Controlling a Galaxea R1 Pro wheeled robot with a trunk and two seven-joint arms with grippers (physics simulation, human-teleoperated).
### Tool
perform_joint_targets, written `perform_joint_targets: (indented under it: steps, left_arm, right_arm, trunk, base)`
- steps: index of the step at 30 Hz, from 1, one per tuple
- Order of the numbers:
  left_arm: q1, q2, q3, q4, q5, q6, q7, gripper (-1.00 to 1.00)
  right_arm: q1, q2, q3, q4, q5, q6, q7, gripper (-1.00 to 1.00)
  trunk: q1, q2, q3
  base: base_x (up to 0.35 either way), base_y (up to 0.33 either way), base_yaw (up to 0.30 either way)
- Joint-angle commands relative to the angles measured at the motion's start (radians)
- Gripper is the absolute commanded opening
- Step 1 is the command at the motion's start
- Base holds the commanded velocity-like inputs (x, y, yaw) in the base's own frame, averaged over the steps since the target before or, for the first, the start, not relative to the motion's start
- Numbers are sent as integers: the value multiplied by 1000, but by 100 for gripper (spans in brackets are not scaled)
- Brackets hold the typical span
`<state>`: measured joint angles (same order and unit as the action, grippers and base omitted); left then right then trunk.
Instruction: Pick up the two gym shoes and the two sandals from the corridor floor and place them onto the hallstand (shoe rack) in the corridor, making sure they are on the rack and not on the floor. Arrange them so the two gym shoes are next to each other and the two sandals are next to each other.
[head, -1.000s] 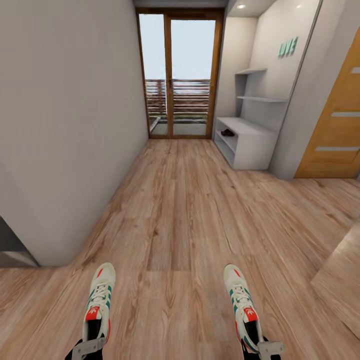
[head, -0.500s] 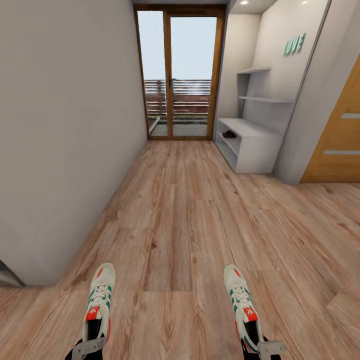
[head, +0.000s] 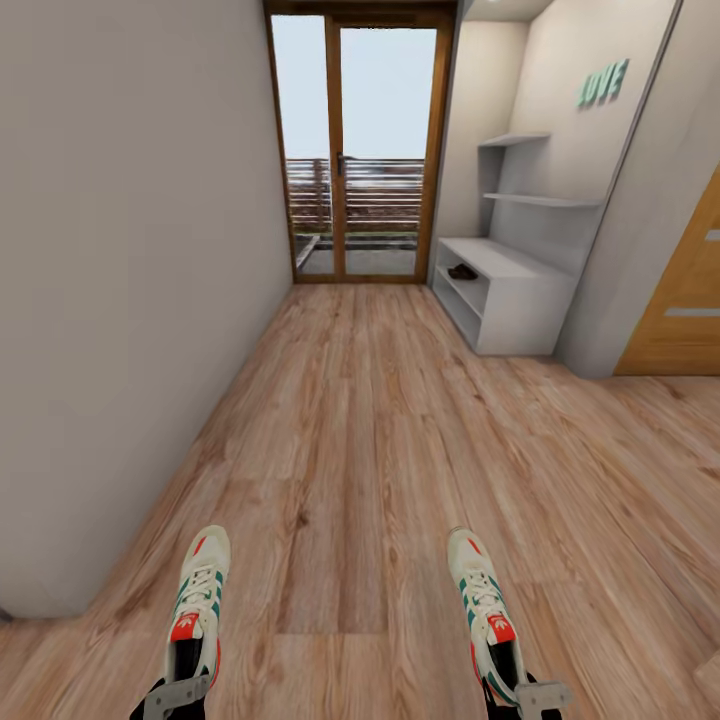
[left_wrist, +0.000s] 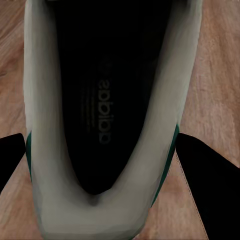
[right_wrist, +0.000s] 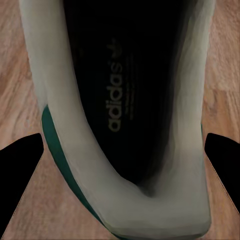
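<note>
I hold one gym shoe in each hand, toes pointing forward above the corridor floor (head: 370, 420). My left gripper (head: 175, 695) is shut on the heel of the left gym shoe (head: 198, 595), whose dark insole (left_wrist: 107, 100) sits between the black fingers (left_wrist: 205, 175). My right gripper (head: 525, 695) is shut on the heel of the right gym shoe (head: 483, 600), seen close up (right_wrist: 125, 100). The light-grey hallstand (head: 520, 290) stands far ahead on the right. A small dark shape, seemingly a sandal (head: 461, 271), lies on the shelf under its bench top.
A plain grey wall (head: 130, 250) runs along the left of the corridor. A wood-framed glass door (head: 355, 150) closes the far end. A wooden door (head: 685, 310) stands on the right beyond the hallstand's alcove.
The whole view has advanced down the corridor, so the hallstand and glass door look nearer and the left wall corner slid down towards the lower left. Both gym shoes stay held in the same place.
</note>
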<state>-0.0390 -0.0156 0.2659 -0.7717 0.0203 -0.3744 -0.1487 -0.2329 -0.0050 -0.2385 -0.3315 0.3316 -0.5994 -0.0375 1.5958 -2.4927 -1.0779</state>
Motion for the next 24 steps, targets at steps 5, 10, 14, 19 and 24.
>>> perform_joint_targets:
  steps: [5, 10, 14, 19, 24]
  left_arm:
    - [0, -1, 6, 0, 2, -1, -11, -100]
    - [0, -1, 6, 0, 2, -1, -11, -100]
    - [0, -1, 6, 0, 1, -1, -11, -100]
    - [0, -1, 6, 0, 1, -1, -11, -100]
    - [-1, -1, 6, 0, 1, -1, -11, -100]
  right_arm:
    - [-1, 0, -5, 0, 11, -3, -4, -100]
    - [-1, -1, -5, 0, 11, -3, -4, -100]
    - [-1, -1, -5, 0, 11, -3, -4, -100]
    - [-1, -1, -5, 0, 11, -3, -4, -100]
    - [-1, -1, -5, 0, 11, -3, -4, -100]
  trunk:
    - [0, 0, -1]
    - [0, 0, -1]
    - [0, 0, -1]
    - [0, 0, -1]
    - [0, 0, -1]
  base:
    - [339, 0, 0]
    - [339, 0, 0]
    - [339, 0, 0]
    - [339, 0, 0]
    - [339, 0, 0]
